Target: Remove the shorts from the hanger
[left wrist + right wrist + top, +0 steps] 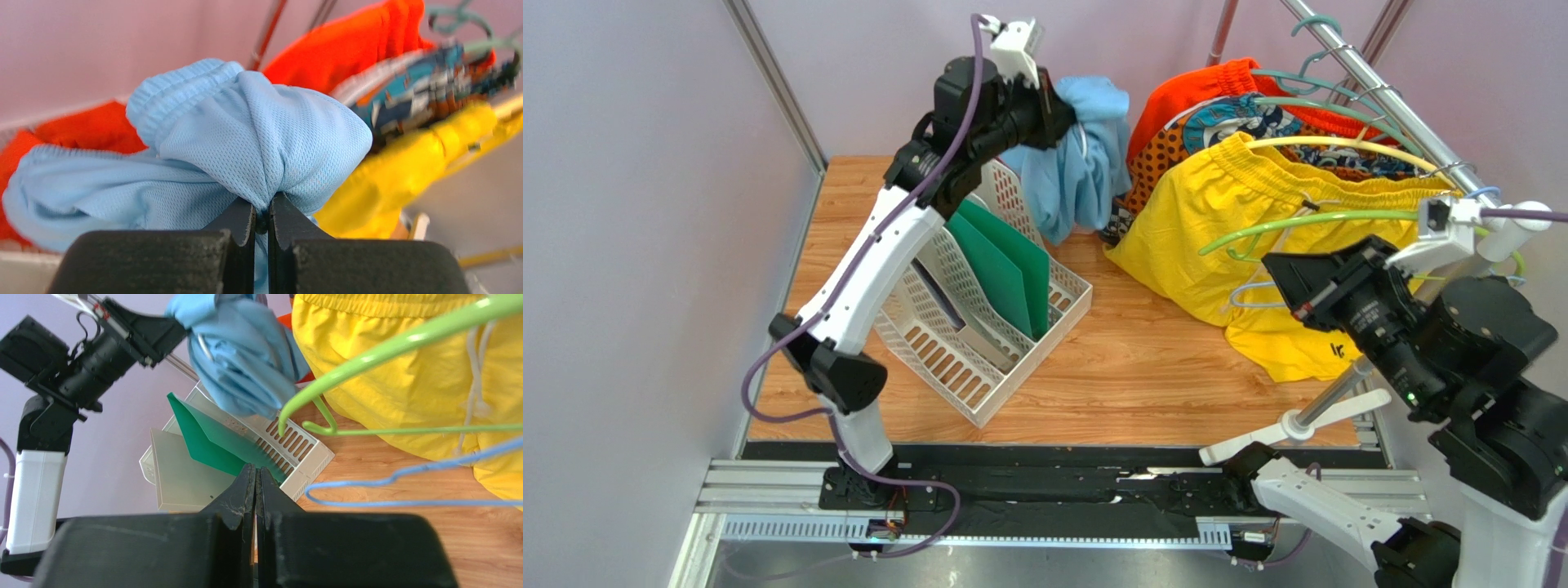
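Left gripper (263, 215) pinched on light blue shorts (258, 141), right gripper (255, 478) closed empty, orange shorts (1192, 88) partly hidden, seemingly hung

The light blue shorts (1081, 159) dangle in a crumpled bunch, waistband pinched in the left gripper (263, 214) (mesh-looking cloth). The orange shorts (1192, 88) hang draped just right of them.

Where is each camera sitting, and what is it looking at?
Top external: above and behind, looking down at the table; left arm and right arm show.
Left wrist: on the left arm, facing the light blue shorts pinched in its shut jaws.
Right wrist: on the right arm, looking over its shut jaws at the basket and yellow shorts.
All share the light blue shorts.
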Robot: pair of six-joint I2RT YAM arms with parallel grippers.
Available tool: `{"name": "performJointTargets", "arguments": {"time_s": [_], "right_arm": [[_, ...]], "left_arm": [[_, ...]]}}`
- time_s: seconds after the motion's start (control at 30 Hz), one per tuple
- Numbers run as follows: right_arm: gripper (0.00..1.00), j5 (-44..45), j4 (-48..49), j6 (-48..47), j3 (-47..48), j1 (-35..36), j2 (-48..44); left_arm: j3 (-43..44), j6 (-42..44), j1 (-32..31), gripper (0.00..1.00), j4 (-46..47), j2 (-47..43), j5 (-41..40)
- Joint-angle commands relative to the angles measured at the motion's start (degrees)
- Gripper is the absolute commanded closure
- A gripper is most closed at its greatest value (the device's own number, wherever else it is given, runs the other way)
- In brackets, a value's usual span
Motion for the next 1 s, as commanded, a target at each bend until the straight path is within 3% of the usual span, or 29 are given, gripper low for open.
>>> {"name": "performJointTargets", "arguments": {"time_s": [0.0, 0.13, 0.23, 0.4, 0.67, 0.83, 0.97], "right_arm": [[1.00, -1.70, 3.54, -4.98, 3.41, -0.10, 4.46], [1.00, -0.83, 2.50, -8.24, 6.83, -0.10, 6.85], [1.00, 0.40, 2.14, -10.00, 8.33, -0.27, 7.64], [1.00, 0.75, 2.14, -12.64, 10.17, -0.18, 8.78], [1.00, 5.41, 2.93, -16.60, 10.88, -0.18, 11.42], [1.00, 7.52, 4.42, -17.74, 10.35, -0.10, 12.03], [1.00, 8.58, 4.42, -17.92, 10.18, -0.10, 12.56]], "left_arm": [[10.91, -3.44, 5.00, 1.00, 14.70, 9.53, 4.79], [22.16, -7.91, 9.05, 1.00, 20.13, 18.43, 8.03], [24.46, -13.27, 11.42, 1.00, 27.70, 23.36, 9.88], [25.00, -14.95, 13.35, 1.00, 37.54, 28.20, 8.40], [24.56, -17.76, 14.06, 1.00, 40.64, 32.59, -3.45], [22.36, -21.18, 13.45, 1.00, 40.20, 35.66, -16.02], [25.61, -23.13, 13.45, 1.00, 39.15, 40.14, -21.21]]}}
